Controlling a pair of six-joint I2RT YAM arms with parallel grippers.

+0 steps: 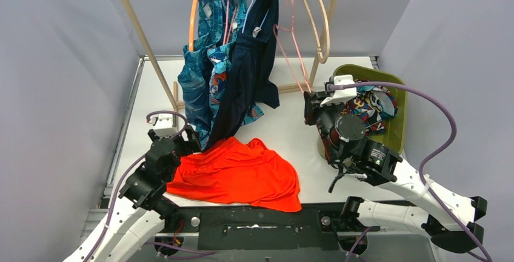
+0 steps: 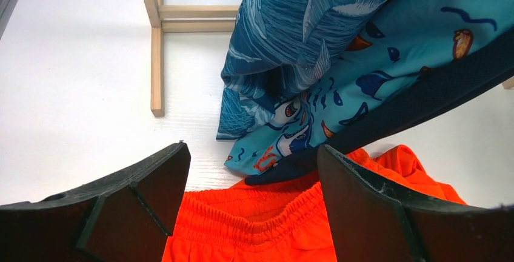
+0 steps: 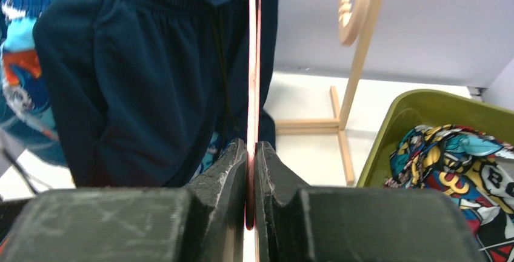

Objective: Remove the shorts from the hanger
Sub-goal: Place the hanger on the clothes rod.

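Note:
Orange-red shorts point(image 1: 242, 174) lie flat on the table; their waistband point(image 2: 273, 204) sits under my open, empty left gripper point(image 2: 251, 153), which shows in the top view point(image 1: 191, 144) at their left edge. Teal leaf-print shorts point(image 1: 197, 80), turquoise cartoon-print shorts point(image 1: 219, 74) and navy shorts point(image 1: 251, 62) hang from hangers on the rack. My right gripper point(image 3: 251, 147) is shut on the lower end of a bare pink hanger point(image 1: 291, 43) that hangs right of the navy shorts point(image 3: 139, 74). Multicolour patterned shorts point(image 1: 370, 107) lie in the green bin.
The wooden rack frame point(image 1: 148, 50) stands at the back, its foot point(image 2: 156, 62) on the white table. An empty wooden hanger point(image 1: 321, 19) hangs at the rail's right end. The green bin point(image 1: 397, 131) stands at the right, its rim in the right wrist view point(image 3: 388, 134).

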